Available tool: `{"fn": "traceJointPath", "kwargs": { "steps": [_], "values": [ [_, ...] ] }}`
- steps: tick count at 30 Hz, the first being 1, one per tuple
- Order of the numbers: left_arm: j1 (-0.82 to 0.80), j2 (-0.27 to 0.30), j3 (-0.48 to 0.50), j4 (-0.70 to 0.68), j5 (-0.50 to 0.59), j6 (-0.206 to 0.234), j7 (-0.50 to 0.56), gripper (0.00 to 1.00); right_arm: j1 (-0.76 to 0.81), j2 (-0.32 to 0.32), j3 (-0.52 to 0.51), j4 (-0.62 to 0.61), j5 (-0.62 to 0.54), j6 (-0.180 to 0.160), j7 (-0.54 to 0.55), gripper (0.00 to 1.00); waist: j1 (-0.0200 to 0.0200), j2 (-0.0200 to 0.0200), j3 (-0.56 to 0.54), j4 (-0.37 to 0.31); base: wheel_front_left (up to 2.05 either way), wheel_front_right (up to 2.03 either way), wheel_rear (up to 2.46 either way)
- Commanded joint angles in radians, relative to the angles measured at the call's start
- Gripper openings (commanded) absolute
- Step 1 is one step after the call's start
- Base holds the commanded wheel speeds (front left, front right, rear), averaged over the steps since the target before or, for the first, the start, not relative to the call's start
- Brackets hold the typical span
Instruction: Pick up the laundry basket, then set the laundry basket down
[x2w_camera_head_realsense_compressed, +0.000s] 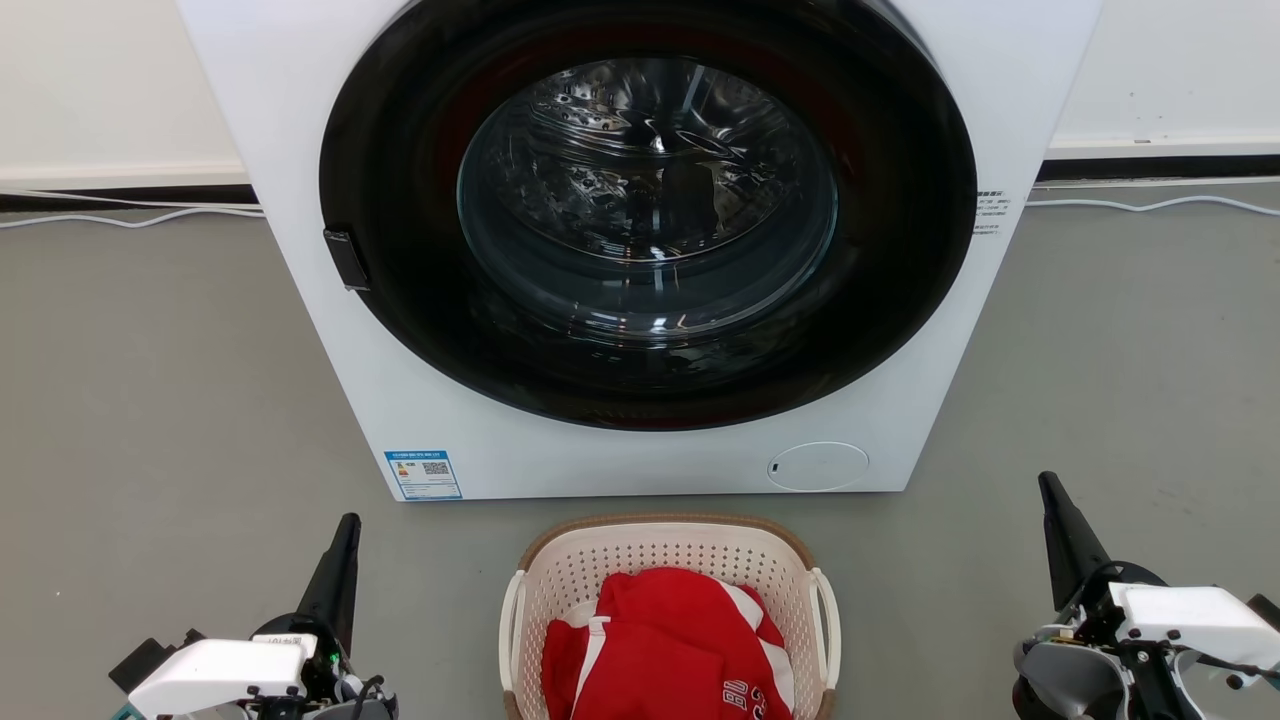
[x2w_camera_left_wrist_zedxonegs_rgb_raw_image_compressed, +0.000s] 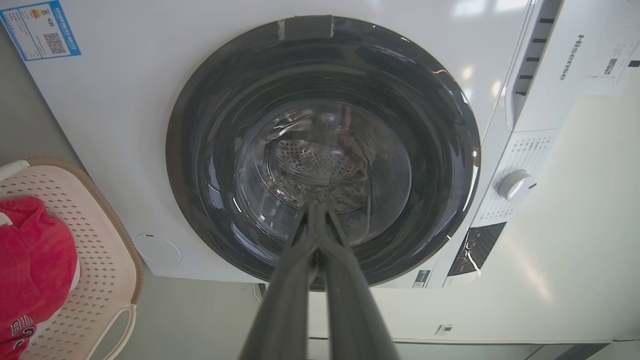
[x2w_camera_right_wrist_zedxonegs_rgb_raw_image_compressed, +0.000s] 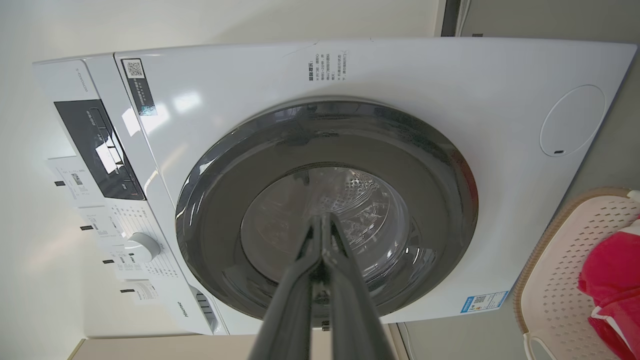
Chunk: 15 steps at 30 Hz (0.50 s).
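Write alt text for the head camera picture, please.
A small cream basket holding a red garment sits on the grey floor in front of a white washer with a round dark door. The left tool and right tool, both shut, flank the basket, touching nothing.

The grey floor (x2w_camera_head_realsense_compressed: 150, 420) carried a white front-loading washing machine (x2w_camera_head_realsense_compressed: 420, 400) standing against the wall, the laundry basket (x2w_camera_head_realsense_compressed: 665, 524) resting just in front of its base, and thin white cables (x2w_camera_head_realsense_compressed: 100, 222) trailing along the wall's foot.
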<state>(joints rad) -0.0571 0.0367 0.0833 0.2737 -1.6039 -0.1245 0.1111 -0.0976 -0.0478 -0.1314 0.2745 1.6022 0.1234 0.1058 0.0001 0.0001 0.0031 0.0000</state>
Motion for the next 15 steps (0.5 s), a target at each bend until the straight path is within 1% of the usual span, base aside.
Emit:
{"fn": "traceJointPath", "kwargs": {
  "steps": [1, 15],
  "values": [
    [-0.051, 0.013, 0.030, -0.029, -0.005, -0.006, 0.002, 0.00, -0.010, -0.002, 0.018, -0.030, 0.007, 0.007, 0.007, 0.00, 0.0000, -0.0001, 0.000, 0.000, 0.00, 0.00, 0.00],
    [-0.051, 0.013, 0.030, -0.029, -0.005, -0.006, 0.002, 0.00, -0.010, -0.002, 0.018, -0.030, 0.007, 0.007, 0.007, 0.00, 0.0000, -0.0001, 0.000, 0.000, 0.00, 0.00, 0.00]
  ]
}}
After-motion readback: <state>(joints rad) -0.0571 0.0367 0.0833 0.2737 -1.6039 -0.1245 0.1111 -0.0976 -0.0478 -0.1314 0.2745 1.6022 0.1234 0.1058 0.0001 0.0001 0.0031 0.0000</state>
